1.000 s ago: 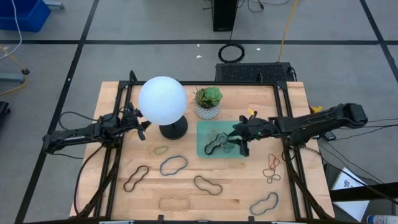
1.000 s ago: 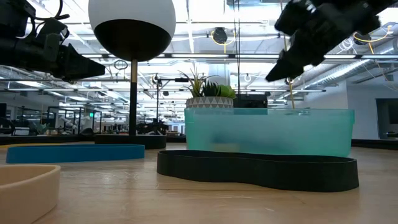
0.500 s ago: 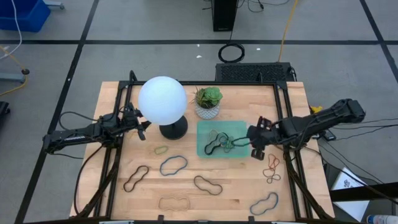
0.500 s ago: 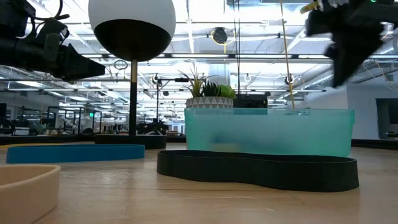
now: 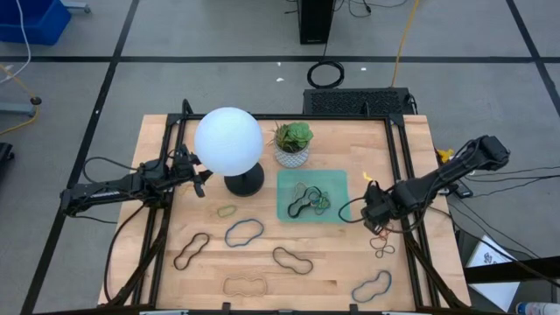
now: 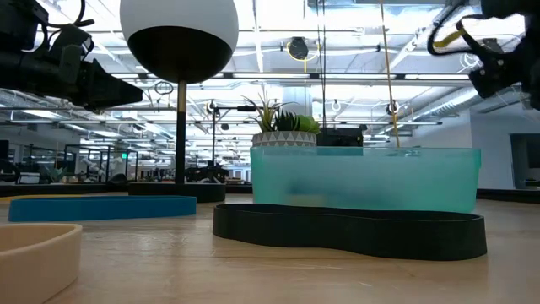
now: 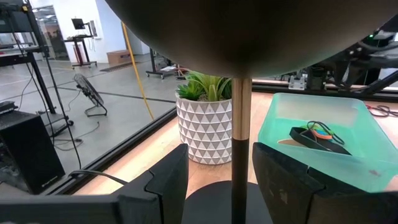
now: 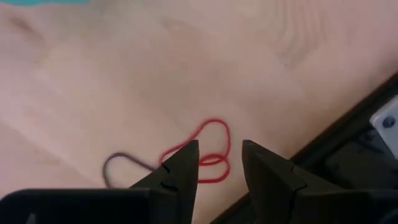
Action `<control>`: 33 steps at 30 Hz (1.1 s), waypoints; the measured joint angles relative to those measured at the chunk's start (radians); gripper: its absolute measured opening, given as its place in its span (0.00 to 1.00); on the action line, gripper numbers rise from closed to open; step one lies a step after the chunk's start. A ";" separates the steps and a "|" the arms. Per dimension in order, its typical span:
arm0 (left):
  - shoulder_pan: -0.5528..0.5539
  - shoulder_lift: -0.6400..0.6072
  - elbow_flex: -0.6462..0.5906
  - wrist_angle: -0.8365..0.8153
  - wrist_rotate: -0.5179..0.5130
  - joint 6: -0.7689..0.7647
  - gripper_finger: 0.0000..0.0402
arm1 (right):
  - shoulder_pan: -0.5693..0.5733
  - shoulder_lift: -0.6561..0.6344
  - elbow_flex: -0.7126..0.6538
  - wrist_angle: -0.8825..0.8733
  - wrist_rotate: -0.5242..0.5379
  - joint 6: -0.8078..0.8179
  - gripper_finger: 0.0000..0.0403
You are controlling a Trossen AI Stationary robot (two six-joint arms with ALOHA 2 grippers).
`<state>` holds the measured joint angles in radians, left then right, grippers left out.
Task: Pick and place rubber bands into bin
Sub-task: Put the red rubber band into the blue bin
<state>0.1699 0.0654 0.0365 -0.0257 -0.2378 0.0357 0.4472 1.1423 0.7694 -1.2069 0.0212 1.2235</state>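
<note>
The mint-green bin (image 5: 337, 207) stands right of the table's middle with several rubber bands (image 5: 308, 199) lying in it. More rubber bands lie flat on the wood: a blue one (image 5: 243, 232), a brown one (image 5: 191, 250), a tan one (image 5: 244, 284) and an orange-red one (image 5: 382, 229). My right gripper (image 5: 374, 212) points down, open, over bare wood just right of the bin. In its wrist view the red band (image 8: 214, 134) lies below the open fingers (image 8: 219, 149), untouched. My left gripper (image 5: 203, 180) waits open, level, by the lamp's base.
A lamp with a white globe (image 5: 228, 142) and black base (image 5: 244, 182) stands left of the bin, with a potted plant (image 5: 292, 144) behind it. More bands lie near the front right (image 5: 372, 285) and front middle (image 5: 291, 259). The black frame rail (image 5: 411, 236) runs close beside my right gripper.
My right gripper has left the space over the bin and gone toward the table's right edge and a little nearer. Its wrist has tipped and rolled from slanting to pointing straight down. The bands in the bin stay where they were.
</note>
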 joint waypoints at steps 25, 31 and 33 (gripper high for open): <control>0.000 0.000 0.000 0.002 0.001 -0.007 0.46 | -0.012 0.074 -0.060 0.047 -0.114 -0.216 0.30; 0.000 0.007 0.000 0.005 0.000 -0.011 0.46 | -0.015 0.151 -0.060 0.037 -0.123 -0.307 0.29; 0.000 0.012 0.000 0.005 0.000 -0.010 0.46 | -0.015 0.171 -0.059 0.047 -0.122 -0.344 0.29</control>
<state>0.1696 0.0769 0.0364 -0.0208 -0.2375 0.0253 0.4324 1.3129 0.7108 -1.1596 -0.1006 0.8795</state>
